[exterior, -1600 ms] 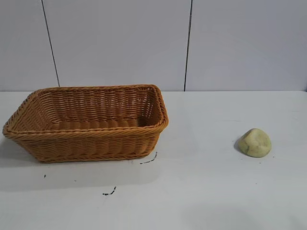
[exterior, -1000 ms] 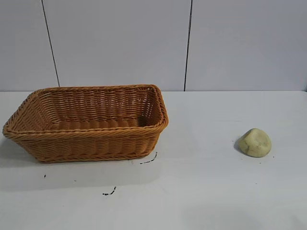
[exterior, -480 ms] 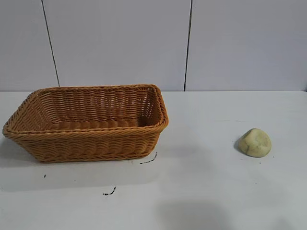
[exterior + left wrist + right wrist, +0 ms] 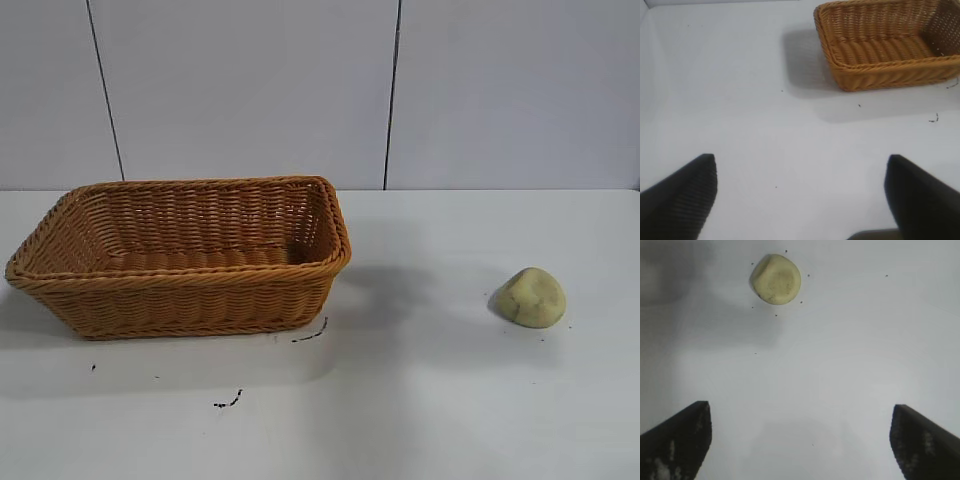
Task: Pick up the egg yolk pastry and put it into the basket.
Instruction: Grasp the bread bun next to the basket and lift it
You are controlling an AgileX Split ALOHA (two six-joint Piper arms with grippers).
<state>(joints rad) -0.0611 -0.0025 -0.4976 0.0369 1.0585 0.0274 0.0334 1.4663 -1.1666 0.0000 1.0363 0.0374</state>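
the pastry (image 4: 529,298) sits on the white worktop (image 4: 420,400) at right of the frame, well apart from the basket (image 4: 180,256) at left. the right tool (image 4: 800,440) hangs wide open short of it; the left tool (image 4: 800,192) is wide too.

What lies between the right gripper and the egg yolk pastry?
Only bare white table, with a few dark specks, separates the open right gripper from the egg yolk pastry, as the right wrist view shows.

The egg yolk pastry (image 4: 530,298) lies on the table (image 4: 430,400), well right of the basket (image 4: 180,258).
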